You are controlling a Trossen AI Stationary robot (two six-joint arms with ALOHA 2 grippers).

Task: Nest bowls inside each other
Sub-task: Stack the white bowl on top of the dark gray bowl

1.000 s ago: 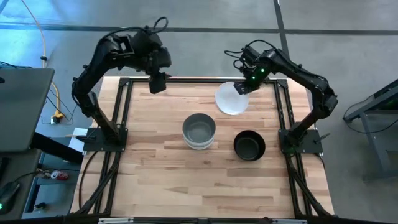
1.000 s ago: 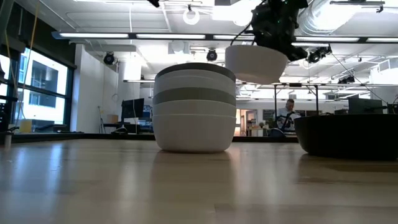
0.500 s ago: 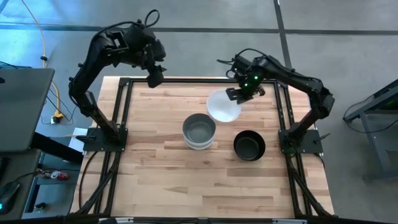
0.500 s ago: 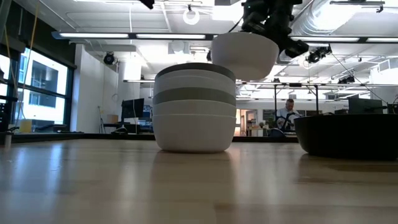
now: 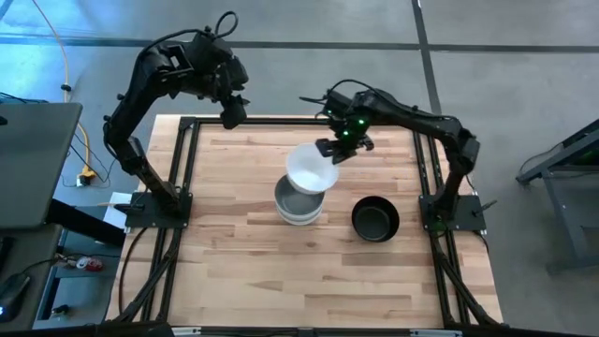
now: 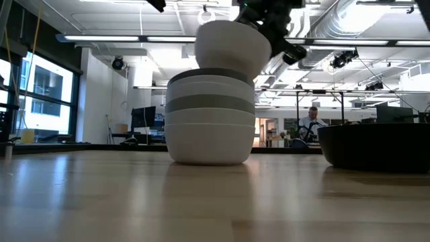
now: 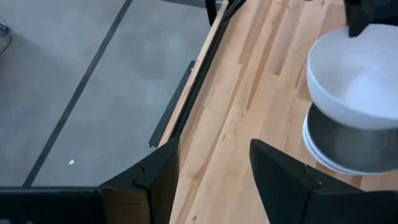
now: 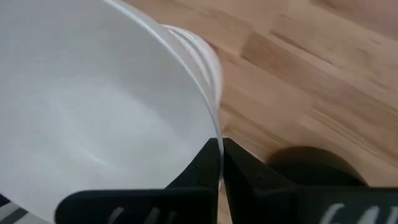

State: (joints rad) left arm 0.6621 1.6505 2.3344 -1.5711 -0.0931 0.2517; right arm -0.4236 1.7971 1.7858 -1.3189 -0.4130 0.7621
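Observation:
A stack of nested bowls [image 5: 299, 200] stands mid-table, white and grey layers with a grey one on top [image 6: 209, 117]. A glossy white bowl [image 5: 312, 168] hangs over the stack's far-right side, carried by my right gripper [image 5: 339, 148]; it also shows in the low view [image 6: 232, 46] and the left wrist view [image 7: 359, 78]. A black bowl [image 5: 375, 219] rests on its base to the stack's right. My left gripper [image 5: 234, 111], open, waits above the table's far-left edge. My right gripper is shut on the white bowl's rim [image 8: 215, 144] at its far-right side, one finger inside [image 8: 198, 171] and one outside [image 8: 249, 177]. The fingers slant down from the far right. The bowl is lifted clear and tilted, just above the stack's top.
Black metal frame rails [image 5: 190, 150] run along the table's left, right and far edges. Bare wood [image 5: 309, 276] fills the near half of the table. A person [image 6: 310, 124] sits far off in the room behind.
My right gripper has carried the white bowl from the table's far-right area leftward and nearer, ending over the stack. In the low view the bowl has moved from right of the stack to just above its top. My left gripper has drawn back slightly toward the far edge.

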